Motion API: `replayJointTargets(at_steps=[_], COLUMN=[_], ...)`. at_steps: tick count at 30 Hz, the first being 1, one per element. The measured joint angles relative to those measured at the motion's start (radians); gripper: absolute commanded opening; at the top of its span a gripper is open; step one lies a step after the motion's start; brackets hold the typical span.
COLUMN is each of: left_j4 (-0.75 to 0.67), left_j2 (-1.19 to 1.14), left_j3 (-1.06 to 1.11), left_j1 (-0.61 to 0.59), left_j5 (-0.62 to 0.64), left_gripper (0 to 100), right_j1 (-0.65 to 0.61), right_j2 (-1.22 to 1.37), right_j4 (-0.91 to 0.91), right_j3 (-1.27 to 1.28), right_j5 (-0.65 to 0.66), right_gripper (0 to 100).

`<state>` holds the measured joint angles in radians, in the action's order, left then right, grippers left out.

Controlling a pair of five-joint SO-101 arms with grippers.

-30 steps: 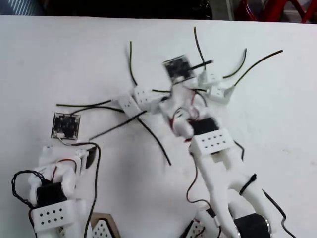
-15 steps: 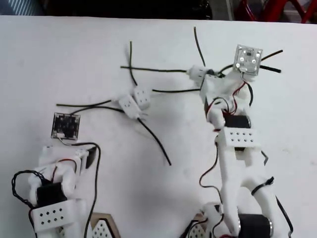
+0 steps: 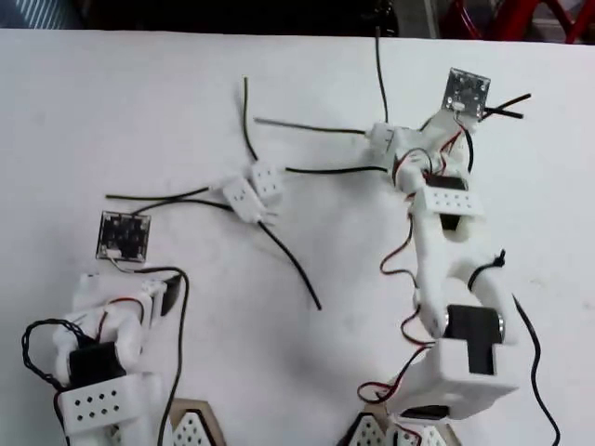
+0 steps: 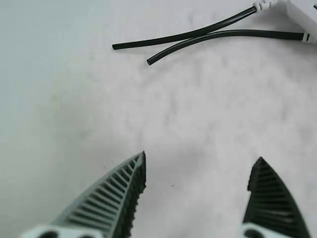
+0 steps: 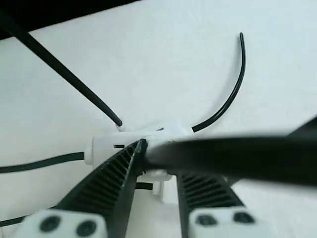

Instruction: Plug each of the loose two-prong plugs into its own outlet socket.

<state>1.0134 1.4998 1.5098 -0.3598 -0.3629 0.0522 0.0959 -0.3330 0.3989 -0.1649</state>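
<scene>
Now my right end effector (image 5: 158,157) is closed narrowly on a white connector body (image 5: 101,148), which sits between its fingers with black leads running off to several sides. Compared with earlier, this arm has swung away from the middle of the bench (image 3: 112,111) toward its right side. The body and its long lead (image 3: 307,126) have travelled with it. I judge this an insertion under way at a mating part, no longer a carry. Two other white bodies (image 3: 251,189) lie side by side, well off to one side of that end effector, unmoved. My left end effector (image 4: 198,166) has stayed wide open and empty, with two cut cable ends (image 4: 168,51) ahead of it. A blurred cable (image 5: 233,153) crosses in front of the right end effector and hides one fingertip. Whether the held body is plug or socket, and which way its prongs face, I cannot tell.
</scene>
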Motion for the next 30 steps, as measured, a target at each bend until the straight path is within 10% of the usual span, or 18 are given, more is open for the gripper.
replayJointTargets(at_steps=[15, 30], left_j4=[0.000, 0.000], left_j2=[0.000, 0.000], left_j3=[0.002, 0.002], left_j1=[0.000, 0.000], left_j5=[0.000, 0.000], left_gripper=[33, 33], right_j1=[-0.101, -0.482], right_j2=[-0.172, -0.365], right_j4=[-0.540, -0.773], right_j3=[-0.167, -0.167], right_j5=[0.000, 0.034], right_gripper=[10.1, 10.2])
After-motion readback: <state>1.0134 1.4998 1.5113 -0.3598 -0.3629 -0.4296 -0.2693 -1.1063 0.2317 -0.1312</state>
